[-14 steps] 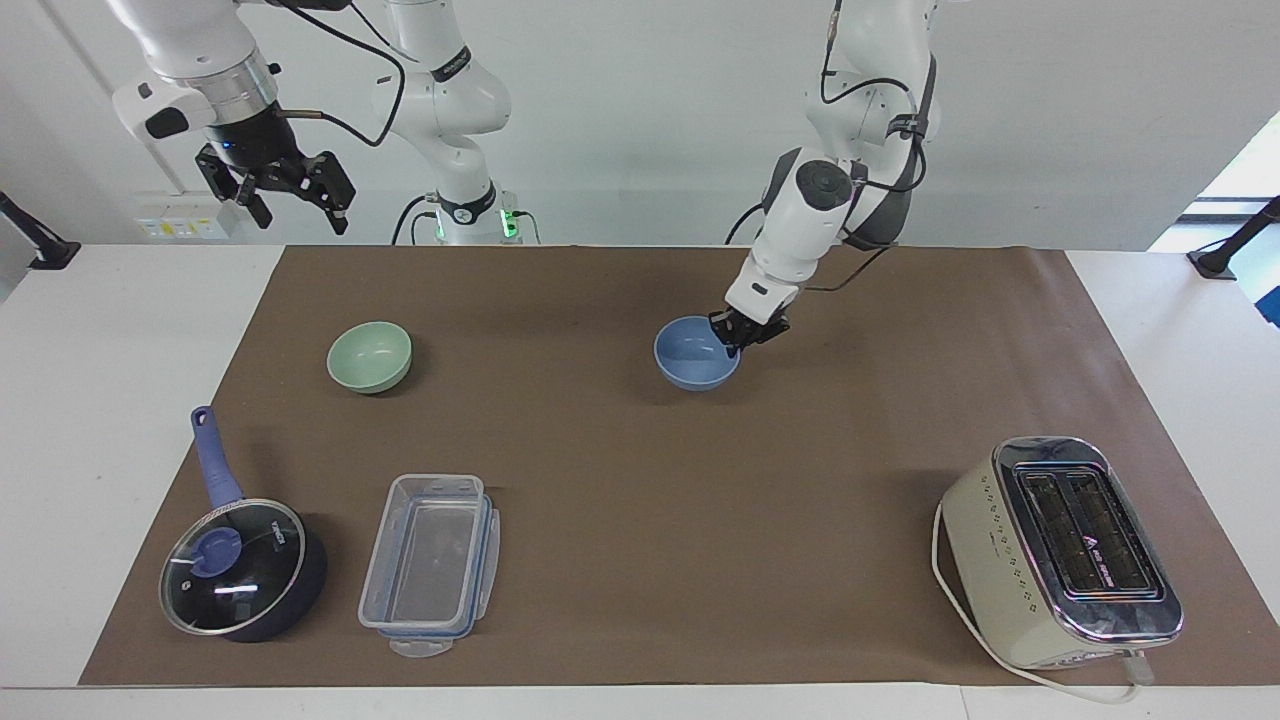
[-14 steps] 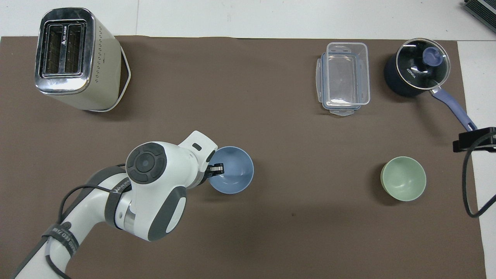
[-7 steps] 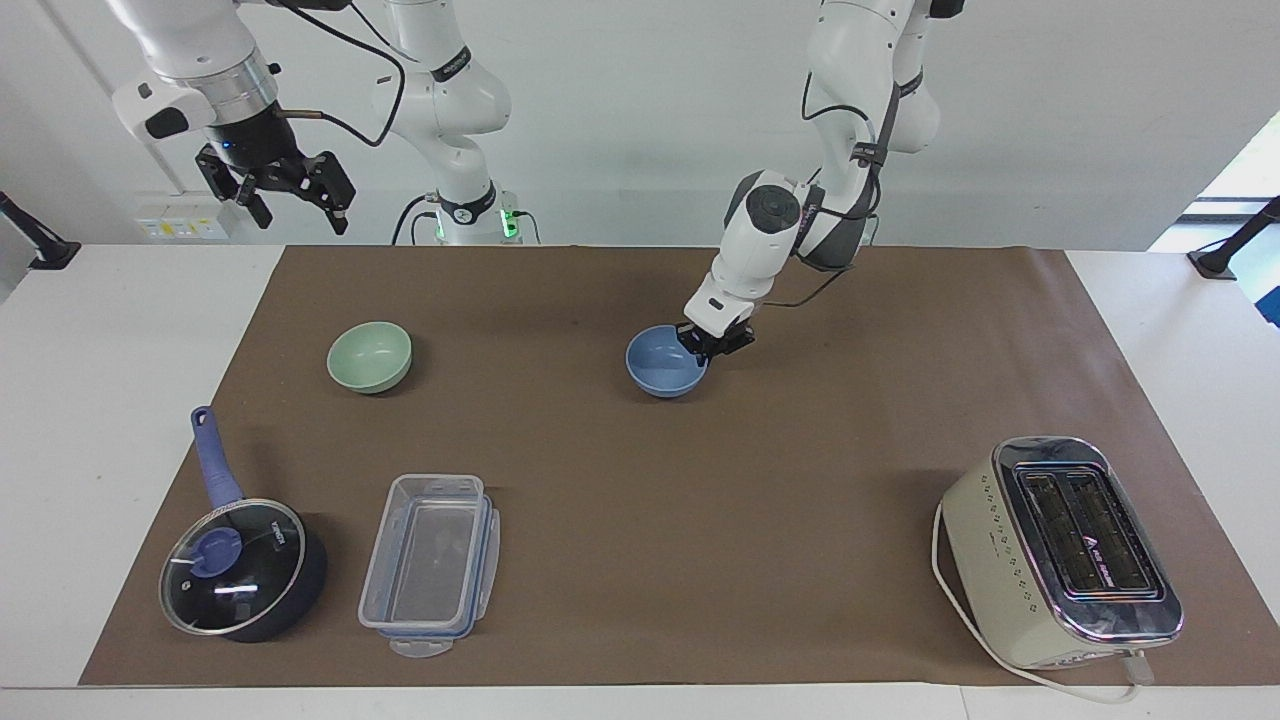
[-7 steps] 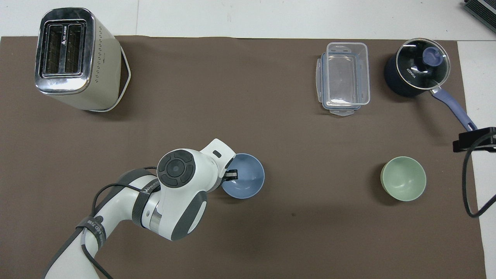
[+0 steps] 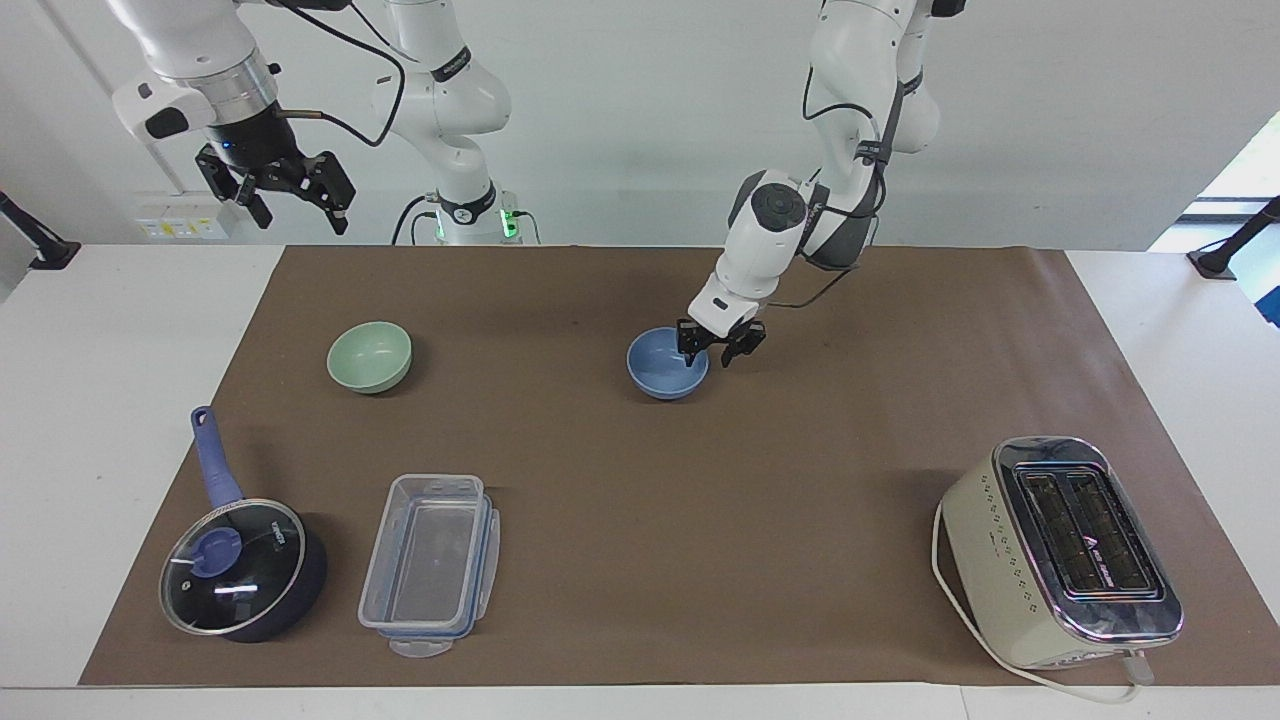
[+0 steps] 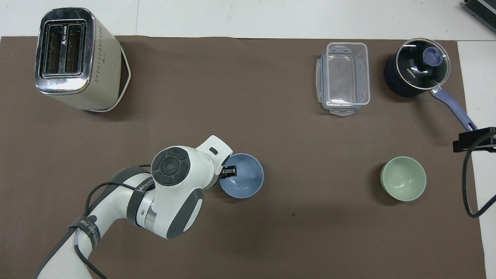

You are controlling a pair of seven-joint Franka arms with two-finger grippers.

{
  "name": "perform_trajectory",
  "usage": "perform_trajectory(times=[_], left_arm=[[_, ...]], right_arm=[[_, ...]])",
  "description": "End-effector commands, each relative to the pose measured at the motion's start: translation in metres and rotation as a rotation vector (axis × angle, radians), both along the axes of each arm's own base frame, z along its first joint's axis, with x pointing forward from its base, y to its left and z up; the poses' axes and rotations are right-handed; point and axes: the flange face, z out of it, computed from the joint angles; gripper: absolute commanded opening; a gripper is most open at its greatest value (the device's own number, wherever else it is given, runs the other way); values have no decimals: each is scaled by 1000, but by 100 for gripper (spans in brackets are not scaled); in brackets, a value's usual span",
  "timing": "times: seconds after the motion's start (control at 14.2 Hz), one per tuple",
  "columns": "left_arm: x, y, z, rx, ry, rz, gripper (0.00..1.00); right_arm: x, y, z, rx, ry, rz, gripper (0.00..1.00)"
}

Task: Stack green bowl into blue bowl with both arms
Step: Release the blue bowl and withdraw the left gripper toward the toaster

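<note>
Matte periwinkle, the round blue bowl (image 5: 667, 364) sits on brown paper; left gripper (image 5: 720, 347) straddles its rim, jaws released; right gripper (image 5: 292, 195) waits open.

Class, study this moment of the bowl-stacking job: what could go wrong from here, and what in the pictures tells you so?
1. The left gripper stands open astride the blue bowl's rim; lifting away, a finger might catch and tip it.
2. The green bowl sits well apart, toward the right arm's end, so the carry is long.
3. The right gripper, open and raised, waits above the table's edge.
</note>
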Motion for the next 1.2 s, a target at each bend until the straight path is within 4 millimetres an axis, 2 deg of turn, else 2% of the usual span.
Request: perform_trajectory(times=[0.0,0.35,0.7,0.77,0.91,1.13], left_arm=[[8,37,32,62,-18,-15,100],[27,100,60,114,-79,-73,100],[48,204,108,138,-91,-196,100],[53,225,121,141,-94,-207,100],[68,250,156,144,-114,-223,100],[85,270,223,149,-83,-255,100]], right_arm=[[-4,0,0,11,-14,11,100],[-4,0,0,11,-14,11,100],[-4,0,0,11,-14,11,100],[-4,1,0,11,-14,14,100],[-4,-1,0,5,-11,15,100],[-4,-2,-1,0,-25,53,100]])
